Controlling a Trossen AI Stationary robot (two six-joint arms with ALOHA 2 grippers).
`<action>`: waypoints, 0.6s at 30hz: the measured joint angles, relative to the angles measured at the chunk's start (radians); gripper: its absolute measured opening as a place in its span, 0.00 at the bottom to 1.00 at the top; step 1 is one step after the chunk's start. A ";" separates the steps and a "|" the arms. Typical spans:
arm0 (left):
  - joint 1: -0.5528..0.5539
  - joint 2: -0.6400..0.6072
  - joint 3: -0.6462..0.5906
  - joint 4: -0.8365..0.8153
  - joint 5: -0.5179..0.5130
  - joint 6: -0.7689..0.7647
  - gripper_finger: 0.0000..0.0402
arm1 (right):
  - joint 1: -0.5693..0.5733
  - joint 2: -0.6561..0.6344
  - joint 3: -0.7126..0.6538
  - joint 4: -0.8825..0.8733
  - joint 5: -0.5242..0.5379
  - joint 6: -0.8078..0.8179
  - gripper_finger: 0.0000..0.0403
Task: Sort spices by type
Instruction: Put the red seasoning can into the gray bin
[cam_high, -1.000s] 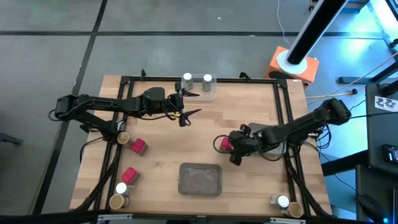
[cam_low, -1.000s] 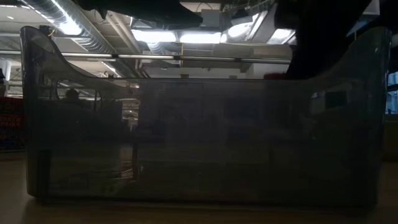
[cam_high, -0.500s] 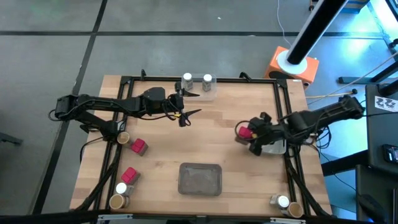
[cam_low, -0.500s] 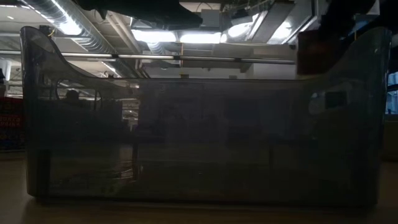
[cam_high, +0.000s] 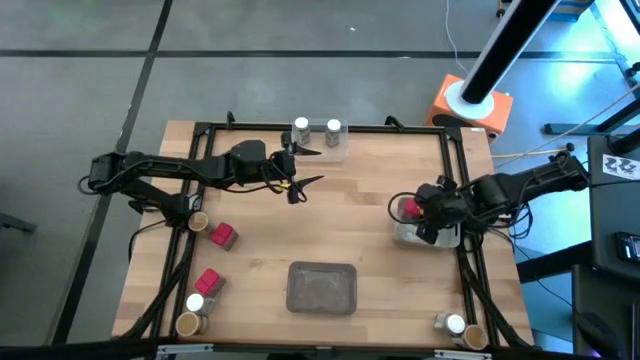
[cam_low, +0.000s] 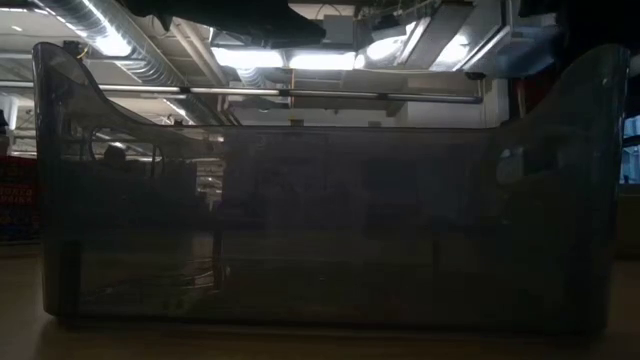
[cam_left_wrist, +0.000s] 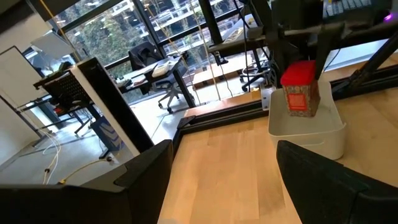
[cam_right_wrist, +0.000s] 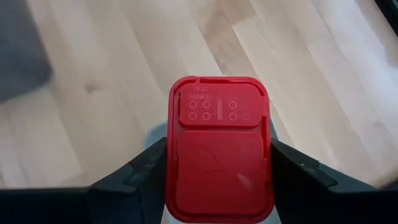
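My right gripper is shut on a small red boxy pack and holds it over a pale grey tray at the table's right edge. The left wrist view shows this pack above that tray. My left gripper waits open above the table's far middle, near two white-capped jars. Two more red packs stand on the table's left side. Brown-topped jars and a white-capped jar stand along the left edge. My right gripper pinches the red pack between its two fingers, one on each long side just under the lid's edge. The fingers come from above, pointing down. The pack is upright and lifted clear of the table, just above the grey tray.
A second grey tray lies near the table's near middle. A clear plastic tray fills the low view. A white-capped jar and a brown-topped jar stand at the near right corner. Black rails run along the table's sides.
My right gripper has carried the red pack toward the table's right and slightly toward the far edge, from the bare wood right of centre to above the grey tray. It has stayed shut on the pack.
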 joint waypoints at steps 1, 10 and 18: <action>0.000 0.000 0.000 0.000 0.000 0.000 0.69 | 0.000 0.000 -0.015 0.000 -0.001 0.000 0.55; 0.000 0.000 0.000 0.003 0.000 -0.002 0.69 | 0.000 -0.014 -0.143 0.028 -0.008 -0.005 0.55; 0.000 0.000 0.000 0.004 0.000 -0.002 0.69 | -0.001 -0.017 -0.244 0.160 -0.008 -0.049 0.55</action>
